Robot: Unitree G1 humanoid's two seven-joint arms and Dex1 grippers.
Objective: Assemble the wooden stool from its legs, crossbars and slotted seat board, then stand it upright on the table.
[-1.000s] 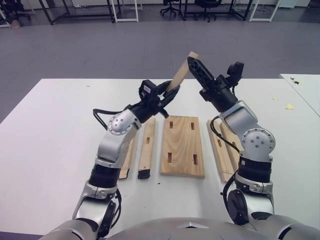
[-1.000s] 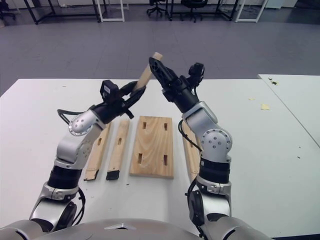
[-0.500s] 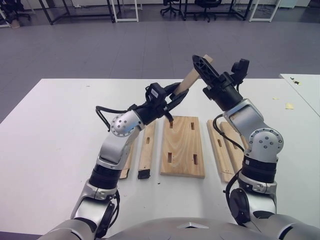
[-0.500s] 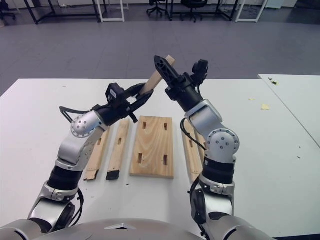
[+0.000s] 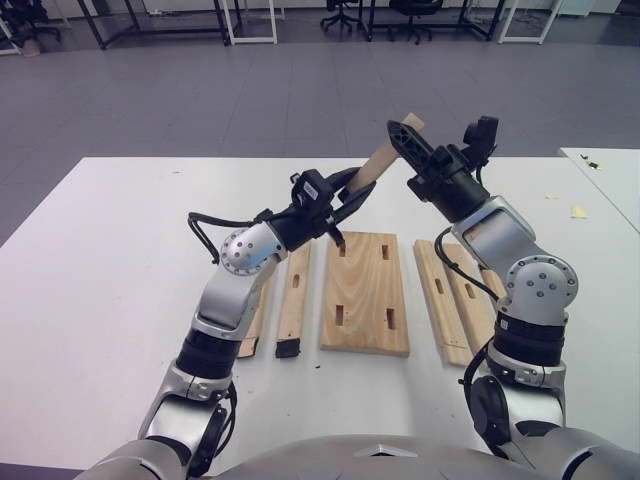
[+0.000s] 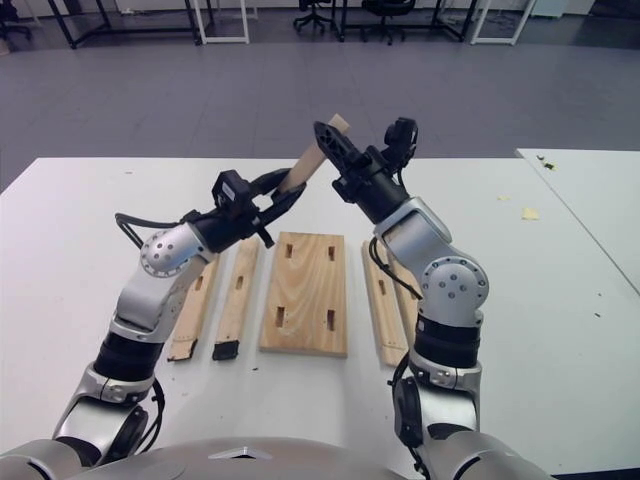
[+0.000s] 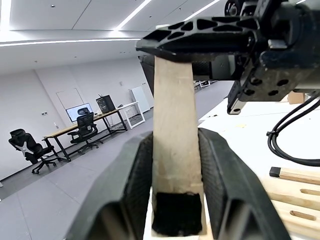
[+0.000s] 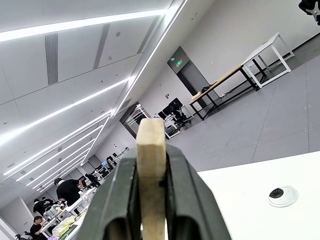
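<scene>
A wooden leg (image 5: 378, 158) is held tilted in the air above the far end of the slotted seat board (image 5: 365, 300). My left gripper (image 5: 343, 193) is shut on the leg's lower end, whose sides touch the black fingers (image 7: 139, 175) in the left wrist view. My right gripper (image 5: 403, 137) is shut on the leg's upper end (image 8: 151, 150), a finger pressed to each side. The seat board lies flat on the white table (image 5: 110, 260), slots facing up.
Two wooden pieces (image 5: 295, 292) lie side by side left of the seat board, under my left arm. Three more (image 5: 441, 300) lie to its right, below my right arm. A second white table (image 5: 610, 180) stands at the far right.
Both grippers have carried the leg a little to the right, and its upper end has dropped slightly. My right elbow has swung outward, uncovering more of the right-hand pieces.
</scene>
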